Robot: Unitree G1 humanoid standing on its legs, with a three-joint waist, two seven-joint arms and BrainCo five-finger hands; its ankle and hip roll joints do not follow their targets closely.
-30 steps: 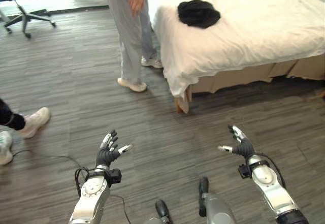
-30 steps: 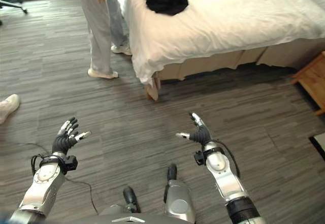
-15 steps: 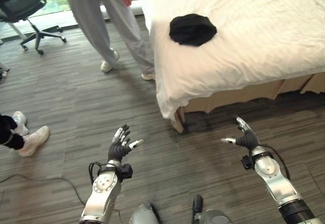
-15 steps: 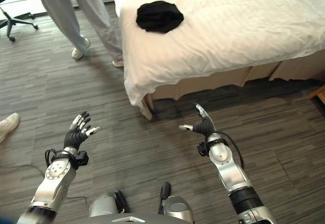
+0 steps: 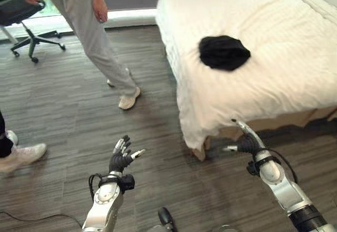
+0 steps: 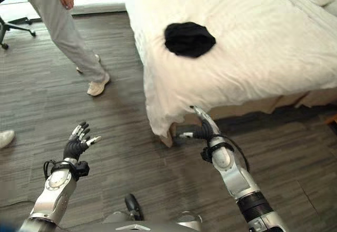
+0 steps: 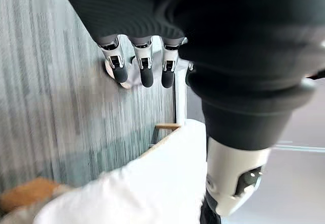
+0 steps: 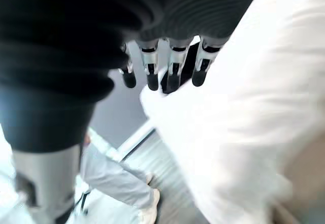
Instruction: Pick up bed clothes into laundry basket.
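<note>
**Black garment waiting on the bed, both hands empty**

The black garment [image 5: 224, 52] lay in a crumpled heap on top of the white bed [image 5: 295, 84], near the side that faced the robot and a little in from the corner where the sheet hung down toward the floor. It looked to me like the piece of clothing the task meant, and nothing was touching it.

The right hand [image 5: 243, 143] was raised in front of the bed's near corner, fingers straight and spread, thumb out to the side, holding nothing. I judged it was held that way in readiness for a reach up and over the mattress edge, since the garment sat well above and beyond it. The left hand [image 5: 122, 156] hung over the bare wooden floor [image 5: 63, 116], well apart from the bed, fingers fanned open and empty too; it seemed simply parked out of the way.

A person in grey trousers [image 5: 92, 37] stood on the floor to the left of the bed, with an office chair [image 5: 21, 16] behind them. Another person's shoe [image 5: 21, 155] showed at the edge of the floor on the robot's left.

I could make out no laundry basket from where I looked. The bed ran out of sight on the right, and the standing person was cut off above the waist. What kind of garment the black heap was, I could not tell.
</note>
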